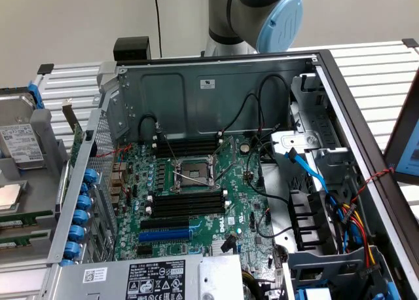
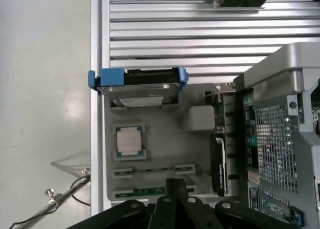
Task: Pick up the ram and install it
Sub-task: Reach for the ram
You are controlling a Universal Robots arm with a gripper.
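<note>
We judge the task barely begun: the ram (image 2: 142,191) lies in the tray (image 2: 165,144) at the exterior view's lower left, the black slots (image 1: 186,203) stand empty, and the hand (image 2: 176,183) hangs above it, spread or pressed we cannot tell.

Case (image 1: 216,110): open on the slatted counter (image 1: 366,64), motherboard (image 1: 241,182) facing up.
Socket (image 1: 194,171): bare, mid-board, between black slots (image 1: 186,202).
Tray (image 2: 165,146): grey, beside case, carrying hard drive (image 2: 140,86) and processor chip (image 2: 129,141).
</note>
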